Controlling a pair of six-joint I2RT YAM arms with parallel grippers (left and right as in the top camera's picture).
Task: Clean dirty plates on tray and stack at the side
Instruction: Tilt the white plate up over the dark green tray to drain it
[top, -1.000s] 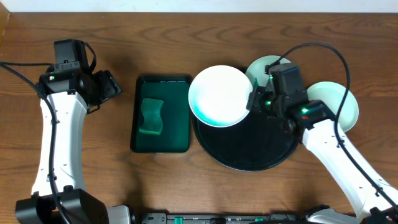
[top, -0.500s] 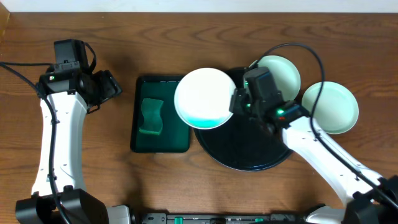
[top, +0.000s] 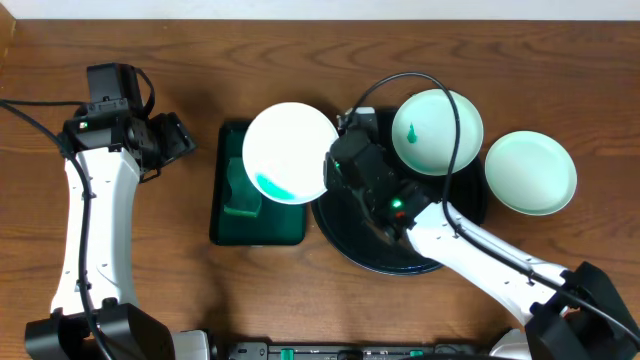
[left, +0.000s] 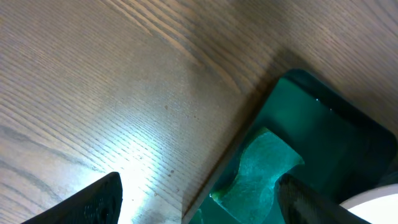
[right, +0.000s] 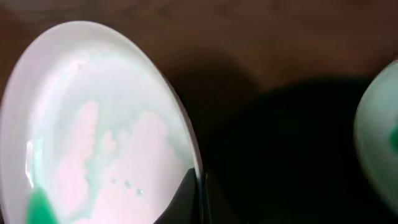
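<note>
My right gripper (top: 332, 168) is shut on the rim of a white plate (top: 291, 153) with a green smear, holding it in the air over the right part of the dark green rectangular tray (top: 258, 226). In the right wrist view the plate (right: 93, 124) fills the left side, its rim pinched between the fingers (right: 201, 193). A second plate (top: 437, 132) with a green smear rests at the back right rim of the black round tray (top: 400, 248). A third plate (top: 530, 172) lies on the table to the right. My left gripper (left: 199, 199) is open and empty, above the table left of the green tray.
A green sponge (top: 241, 188) lies in the dark green tray, also in the left wrist view (left: 258, 168). The right arm's cable arcs over the black tray. Bare wood table (top: 160, 250) lies to the left.
My right gripper has carried the white plate leftward, from over the black tray's left edge to over the green tray. The left arm has not moved.
</note>
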